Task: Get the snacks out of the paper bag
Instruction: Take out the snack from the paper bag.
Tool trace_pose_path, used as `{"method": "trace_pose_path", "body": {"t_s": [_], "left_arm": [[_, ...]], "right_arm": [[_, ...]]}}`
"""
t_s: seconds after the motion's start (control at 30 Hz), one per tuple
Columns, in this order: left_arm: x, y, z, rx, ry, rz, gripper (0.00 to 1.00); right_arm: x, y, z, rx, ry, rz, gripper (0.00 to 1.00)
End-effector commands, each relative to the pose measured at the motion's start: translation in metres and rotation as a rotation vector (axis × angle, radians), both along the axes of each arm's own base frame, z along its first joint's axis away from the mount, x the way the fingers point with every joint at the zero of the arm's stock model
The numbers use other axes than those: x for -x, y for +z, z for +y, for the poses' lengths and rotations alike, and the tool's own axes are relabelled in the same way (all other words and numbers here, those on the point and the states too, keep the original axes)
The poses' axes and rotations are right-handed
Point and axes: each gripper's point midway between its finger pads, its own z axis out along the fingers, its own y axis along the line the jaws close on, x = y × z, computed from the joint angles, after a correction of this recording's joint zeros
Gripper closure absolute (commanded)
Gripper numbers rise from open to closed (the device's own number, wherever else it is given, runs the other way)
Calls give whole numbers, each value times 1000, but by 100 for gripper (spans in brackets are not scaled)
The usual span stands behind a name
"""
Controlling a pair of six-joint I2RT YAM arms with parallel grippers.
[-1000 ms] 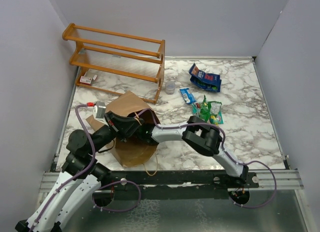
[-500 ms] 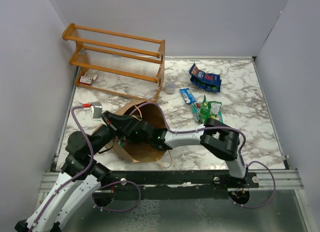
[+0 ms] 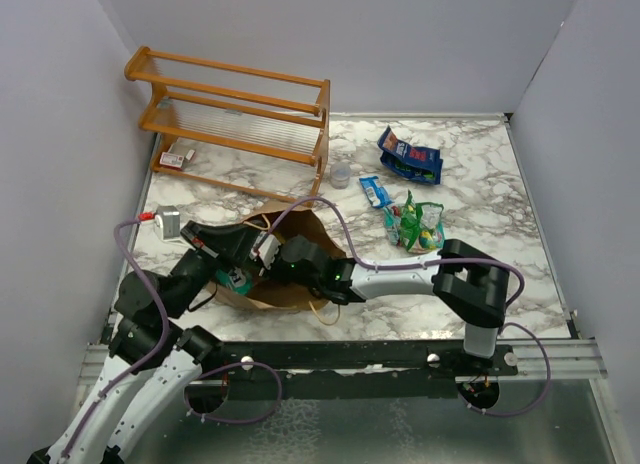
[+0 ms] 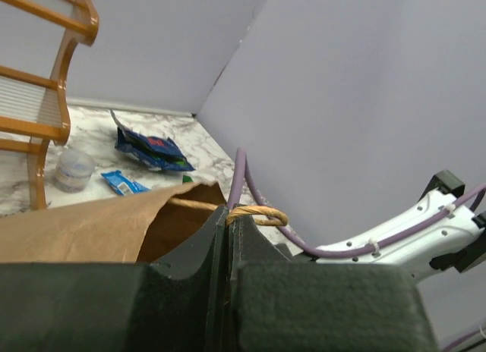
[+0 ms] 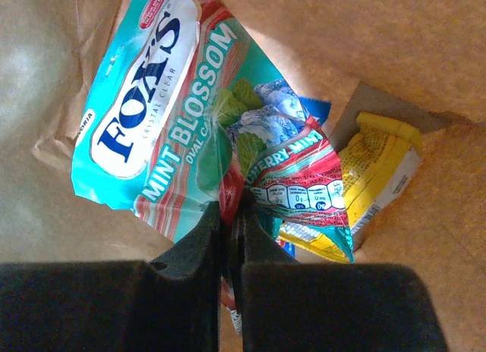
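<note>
Our right claw (image 5: 230, 215) is deep inside the tall brown kraft paper bag (image 3: 282, 296). Its jaws are drawn narrow and appear to pinch the lower edge of the glossy teal mint packet (image 5: 163, 117), just where a smaller red-and-teal packet (image 5: 300, 181) overlaps it. A yellow packet (image 5: 380, 166) lies behind them, deeper in the bag. Our left claw (image 4: 229, 219) is closed tight on the bag's twisted paper handle (image 4: 258, 213). The bag lies tipped on the marble desk (image 3: 480, 274), near our bases. Out on the far right, well apart from it, lie a pile of blue packets (image 3: 410, 156), a small blue packet (image 3: 372, 191) and a green packet (image 3: 420, 224).

We judge the step to be drawing the mint packet out. To do it well, we should pull the right claw back slowly along the bag's length while the left pinch stays firm, so the bag does not ride along. The glossy film looks slippery, so we keep pressure on it and expect the overlapping packet may come too.

Against a second ago, the bag has sunk from half upright to lying low. Our right arm has shifted slightly right, its elbow swung out to the right, and our left arm has shifted left. The loose packets and the orange wooden rack (image 3: 235, 119) have not moved.
</note>
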Motion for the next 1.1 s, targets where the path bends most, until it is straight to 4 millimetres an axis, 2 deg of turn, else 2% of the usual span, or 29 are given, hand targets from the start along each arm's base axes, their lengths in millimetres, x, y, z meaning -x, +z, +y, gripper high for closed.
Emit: {"method": "trace_pose_path", "body": {"t_s": [0.0,0.1,0.17,0.37,0.53,0.73,0.77,0.9,1.07], "left_arm": [[-3,20,21,10,109,-27,100],[-5,19,21,-15,118,-13,100],[-6,17,21,-22,119,-11,100],[-8,9,17,-41,108,-1,100],[-9,2,14,-43,98,7,100],[-9,8,22,-33,135,3,100],[-10,10,25,-34,150,4,100],[-11,11,24,-40,151,2,100],[-15,5,22,-50,150,16,100]], "right_arm": [[3,25,3,-84,6,-26,99],[2,46,1,-112,-3,-43,99],[1,67,-3,-143,-16,-63,99],[-3,126,-28,-237,-71,-131,99],[1,166,-47,-309,-84,-172,99],[11,187,-69,-348,-73,-183,99],[20,192,-77,-352,-32,-197,99],[51,190,-76,-319,165,-215,99],[71,188,-76,-301,274,-192,99]]}}
